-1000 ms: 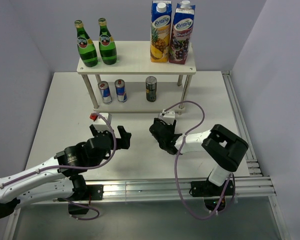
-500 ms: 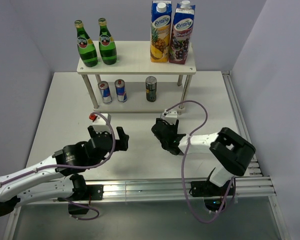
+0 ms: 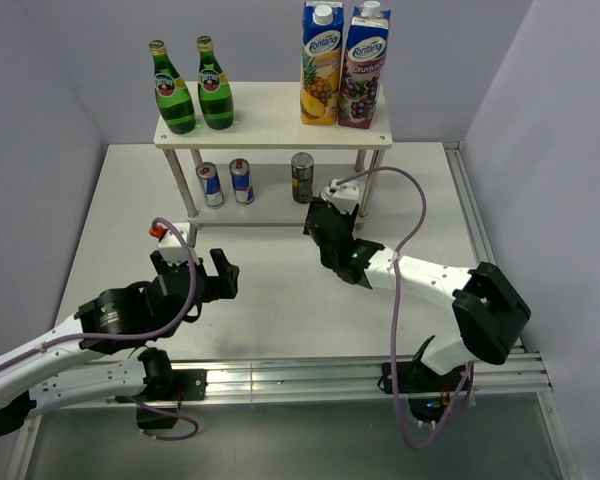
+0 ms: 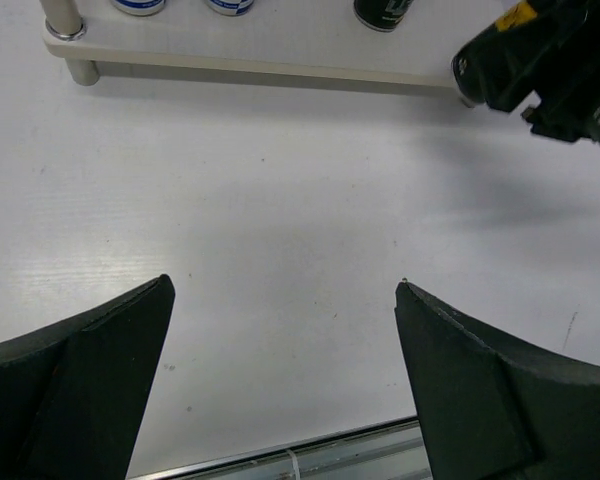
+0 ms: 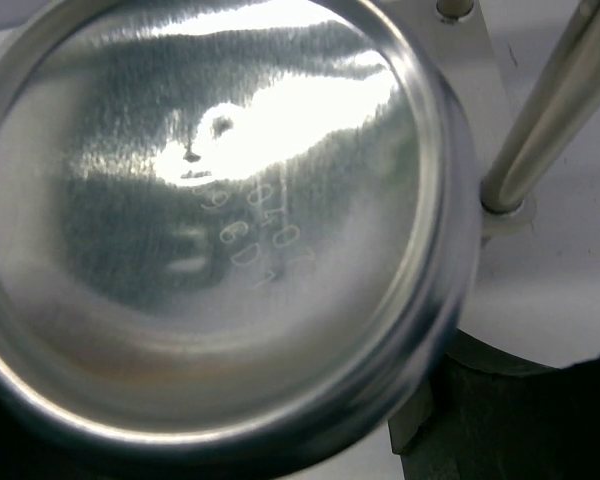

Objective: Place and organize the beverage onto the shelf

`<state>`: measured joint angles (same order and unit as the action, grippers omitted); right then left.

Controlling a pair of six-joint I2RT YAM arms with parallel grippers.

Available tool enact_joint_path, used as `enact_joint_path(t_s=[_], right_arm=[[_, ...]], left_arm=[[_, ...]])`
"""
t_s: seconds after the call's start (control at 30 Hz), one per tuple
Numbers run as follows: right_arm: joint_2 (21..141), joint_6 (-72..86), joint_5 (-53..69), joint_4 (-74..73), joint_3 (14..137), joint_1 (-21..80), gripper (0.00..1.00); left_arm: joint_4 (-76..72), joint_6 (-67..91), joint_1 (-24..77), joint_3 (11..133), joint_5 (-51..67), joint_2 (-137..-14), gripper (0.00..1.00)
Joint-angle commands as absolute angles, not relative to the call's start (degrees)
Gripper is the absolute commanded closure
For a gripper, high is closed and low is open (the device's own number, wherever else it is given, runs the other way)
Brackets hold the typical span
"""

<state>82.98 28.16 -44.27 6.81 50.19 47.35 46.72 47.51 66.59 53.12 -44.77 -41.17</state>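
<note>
**Right gripper (image 3: 330, 238) holds a silver-based can (image 5: 220, 220) beside the shelf (image 3: 280, 120)**

Mid-frame, its jaws clasp the can just off the lower board. Green bottles (image 3: 173, 95) stand upper left and shelved cans (image 3: 241, 181) sit below them. The left gripper (image 3: 195, 282) is at lower left, spread wide and holding nothing.

- Can (image 5: 220, 230): smooth bare metal base, mirror-bright.
- Shelf (image 3: 270, 115) at 12 o'clock: matt cream boards, glossy metal legs (image 5: 545, 110).
- Table (image 3: 280, 295): matt white, faintly speckled.
</note>
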Motion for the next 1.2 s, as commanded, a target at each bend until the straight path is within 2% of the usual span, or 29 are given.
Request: enact_joint_path(t_s=[0.0, 0.33, 0.6, 1.17], right_arm=[[85.6, 26.0, -43.4, 8.7, 57.2, 44.0, 1.0], [96.4, 24.4, -39.3, 7.8, 65.9, 37.2, 1.0], [103.1, 23.4, -39.0, 7.4, 72.2, 34.7, 1.0], [108.8, 23.4, -44.0, 8.5, 76.6, 33.2, 1.0]], left_arm=[[50.0, 48.8, 66.9, 55.9, -46.3, -39.9, 0.01], [48.7, 46.1, 67.0, 54.7, -45.4, -33.7, 0.01], [48.3, 45.8, 67.1, 54.4, -44.7, -34.3, 0.01], [47.8, 45.6, 67.5, 54.1, -44.6, -33.7, 0.01]])
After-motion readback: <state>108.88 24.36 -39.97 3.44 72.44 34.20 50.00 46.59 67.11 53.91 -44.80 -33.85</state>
